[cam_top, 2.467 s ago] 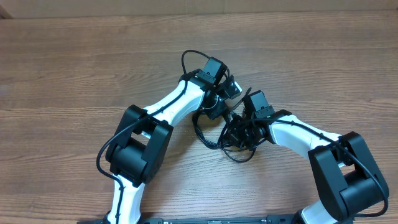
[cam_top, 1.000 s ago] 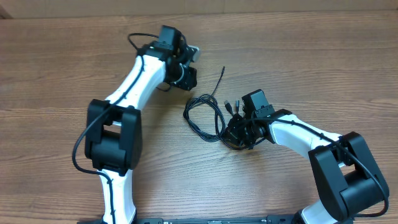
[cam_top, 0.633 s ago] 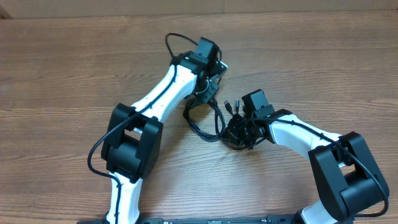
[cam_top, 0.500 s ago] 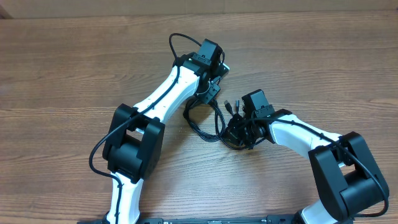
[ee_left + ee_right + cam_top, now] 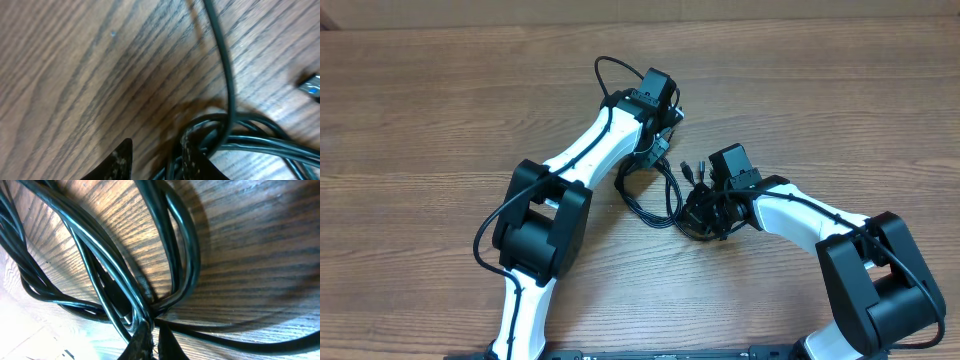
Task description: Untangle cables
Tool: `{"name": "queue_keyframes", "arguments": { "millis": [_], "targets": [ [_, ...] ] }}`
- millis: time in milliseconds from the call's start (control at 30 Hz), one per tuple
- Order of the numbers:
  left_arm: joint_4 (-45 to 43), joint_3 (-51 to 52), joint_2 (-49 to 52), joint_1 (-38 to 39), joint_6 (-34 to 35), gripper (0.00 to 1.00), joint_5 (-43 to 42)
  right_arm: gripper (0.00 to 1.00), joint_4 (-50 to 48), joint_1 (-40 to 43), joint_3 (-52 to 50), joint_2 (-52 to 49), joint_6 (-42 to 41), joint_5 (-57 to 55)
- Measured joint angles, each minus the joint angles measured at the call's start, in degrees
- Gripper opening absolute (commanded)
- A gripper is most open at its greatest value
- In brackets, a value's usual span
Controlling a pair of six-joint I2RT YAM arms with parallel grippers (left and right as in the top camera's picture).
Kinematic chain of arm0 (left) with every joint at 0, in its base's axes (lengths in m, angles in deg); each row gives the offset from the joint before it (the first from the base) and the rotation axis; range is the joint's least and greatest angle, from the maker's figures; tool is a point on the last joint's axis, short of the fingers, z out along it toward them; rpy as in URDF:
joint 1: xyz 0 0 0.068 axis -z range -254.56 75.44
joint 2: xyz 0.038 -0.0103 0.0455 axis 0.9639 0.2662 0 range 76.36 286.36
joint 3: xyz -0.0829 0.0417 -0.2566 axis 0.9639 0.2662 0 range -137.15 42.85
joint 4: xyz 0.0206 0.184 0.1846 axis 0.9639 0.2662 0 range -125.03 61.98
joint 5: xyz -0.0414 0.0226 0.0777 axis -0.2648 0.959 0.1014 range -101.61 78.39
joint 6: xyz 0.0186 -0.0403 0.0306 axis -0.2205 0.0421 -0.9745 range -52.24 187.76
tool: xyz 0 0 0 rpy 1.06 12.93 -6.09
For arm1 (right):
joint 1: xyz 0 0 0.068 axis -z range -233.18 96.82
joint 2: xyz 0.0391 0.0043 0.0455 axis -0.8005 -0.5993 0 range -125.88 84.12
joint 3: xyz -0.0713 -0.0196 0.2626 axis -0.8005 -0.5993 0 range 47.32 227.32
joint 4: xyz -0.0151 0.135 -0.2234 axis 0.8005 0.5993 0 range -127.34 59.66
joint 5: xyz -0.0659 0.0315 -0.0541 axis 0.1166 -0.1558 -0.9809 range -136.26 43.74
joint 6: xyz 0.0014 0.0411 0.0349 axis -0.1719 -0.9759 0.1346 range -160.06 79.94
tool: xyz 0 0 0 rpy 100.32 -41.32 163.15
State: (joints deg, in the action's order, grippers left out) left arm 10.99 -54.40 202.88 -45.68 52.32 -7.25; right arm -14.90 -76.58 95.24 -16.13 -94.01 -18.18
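Cables (image 5: 655,195) on desk (image 5: 420,120), centre. Left tool (image 5: 658,152) over their far-left end; right tool (image 5: 706,216) at near-right end. Plug ends (image 5: 692,168) between the tools.

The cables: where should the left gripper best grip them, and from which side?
Probably the free bend of the cables, from above with the left gripper: it lies flat, away from the end that the right gripper pins.

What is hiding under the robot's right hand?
Black cables lying on the wooden table; the right gripper pinches a few strands. From overhead the gripper covers that part of the bundle, so how those strands cross cannot be seen.
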Motion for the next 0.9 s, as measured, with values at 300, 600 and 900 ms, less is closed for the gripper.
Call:
{"name": "queue_keyframes", "arguments": {
  "millis": [300,600,900],
  "targets": [
    [-0.7,0.0,1.0,0.0,0.0,0.31,-0.5,0.04,0.0,0.0,0.0,0.0,0.0,0.0],
    [2.1,-2.5,1.1,0.0,0.0,0.31,-0.5,0.04,0.0,0.0,0.0,0.0,0.0,0.0],
    [3.6,-3.6,1.1,0.0,0.3,0.33,-0.7,0.04,0.0,0.0,0.0,0.0,0.0,0.0]
  ]
}}
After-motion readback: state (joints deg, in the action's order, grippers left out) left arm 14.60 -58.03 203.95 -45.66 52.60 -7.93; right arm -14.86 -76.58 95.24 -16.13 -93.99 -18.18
